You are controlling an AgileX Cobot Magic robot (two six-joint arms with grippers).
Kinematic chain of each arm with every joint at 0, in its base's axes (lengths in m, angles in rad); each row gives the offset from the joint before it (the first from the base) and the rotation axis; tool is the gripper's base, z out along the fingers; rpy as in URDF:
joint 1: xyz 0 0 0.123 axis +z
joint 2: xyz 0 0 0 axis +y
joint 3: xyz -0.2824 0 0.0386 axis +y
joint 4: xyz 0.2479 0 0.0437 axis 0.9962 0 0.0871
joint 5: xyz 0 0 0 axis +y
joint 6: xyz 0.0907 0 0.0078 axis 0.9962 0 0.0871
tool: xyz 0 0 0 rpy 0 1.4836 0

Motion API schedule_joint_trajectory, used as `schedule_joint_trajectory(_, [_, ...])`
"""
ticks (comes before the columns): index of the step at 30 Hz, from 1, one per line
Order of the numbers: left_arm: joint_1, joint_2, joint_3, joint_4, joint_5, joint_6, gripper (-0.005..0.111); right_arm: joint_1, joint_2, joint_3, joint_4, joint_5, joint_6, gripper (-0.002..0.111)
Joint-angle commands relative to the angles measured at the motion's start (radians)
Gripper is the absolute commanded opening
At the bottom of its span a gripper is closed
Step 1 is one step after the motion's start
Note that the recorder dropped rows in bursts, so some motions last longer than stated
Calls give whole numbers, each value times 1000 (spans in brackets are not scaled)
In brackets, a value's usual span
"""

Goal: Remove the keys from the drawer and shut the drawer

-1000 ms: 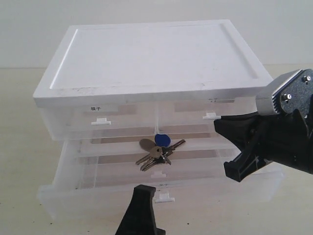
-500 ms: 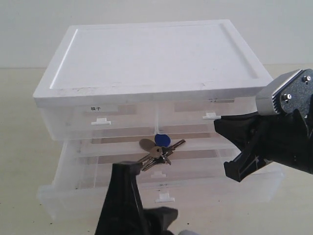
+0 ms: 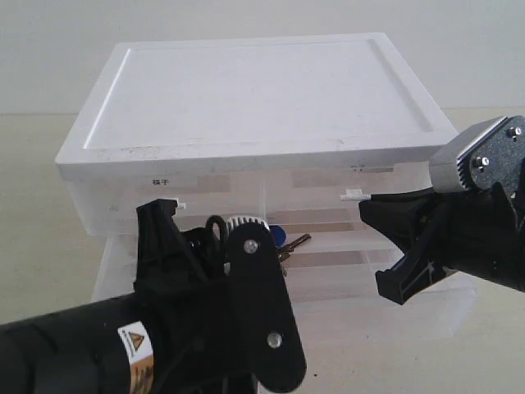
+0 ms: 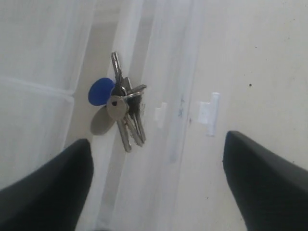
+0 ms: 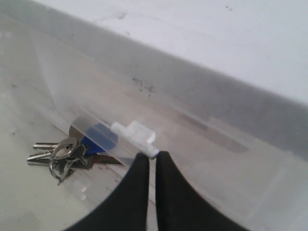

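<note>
The keys (image 4: 126, 113), silvery with a round blue fob (image 4: 100, 91), lie inside the open lower drawer (image 3: 459, 302) of a clear plastic cabinet (image 3: 246, 90). My left gripper (image 4: 154, 192) hangs open above the drawer's front wall, short of the keys, with nothing between its fingers (image 4: 48, 190). In the exterior view the left arm (image 3: 164, 328) covers most of the drawer, and only a bit of the keys (image 3: 287, 240) shows. My right gripper (image 5: 154, 158) is at the front of the upper right drawer, its shut fingertips at the white tab handle. In the right wrist view the keys (image 5: 62, 154) lie beyond that handle.
The cabinet has a white lid and two shut upper drawers with white tab handles (image 3: 351, 195). The lower drawer's own white tab (image 4: 209, 113) sits on its front wall. Beige tabletop (image 3: 33, 205) lies around the cabinet.
The left arm has risen from the bottom edge and moved forward over the open drawer, now hiding most of it. The right gripper and the keys have not moved.
</note>
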Motion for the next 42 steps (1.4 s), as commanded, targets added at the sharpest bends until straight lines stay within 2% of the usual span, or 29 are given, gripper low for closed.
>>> schedule_joint_trajectory(1, [88,4,-5,-101,-155,95,70,1,-2,-6,5,-7,-1,0])
schedule_joint_trajectory(8, [98,134,-5,-106,-136,114,63,1,-2,-6,5,-7,2,0])
schedule_joint_trajectory(10, [98,138,-5,-106,-110,114,51,1,-2,-6,5,-7,2,0])
schedule_joint_trajectory(15, [98,138,-5,-108,-11,149,8,1,-2,-6,5,-7,2,0])
schedule_joint_trajectory(16, [98,138,-5,-111,-4,160,5,1,-2,-6,5,-7,2,0])
schedule_joint_trajectory(21, [84,138,-5,-218,-20,275,5,1,-2,-6,5,-7,2,0])
schedule_joint_trajectory(24, [55,138,-5,-318,8,406,4,1,-2,-6,5,-10,2,0])
schedule_joint_trajectory(27, [27,138,-5,-384,32,460,4,1,-2,-6,7,-12,2,0])
schedule_joint_trajectory(42, [19,41,-5,-357,113,487,4,1,-2,-6,7,-10,2,0])
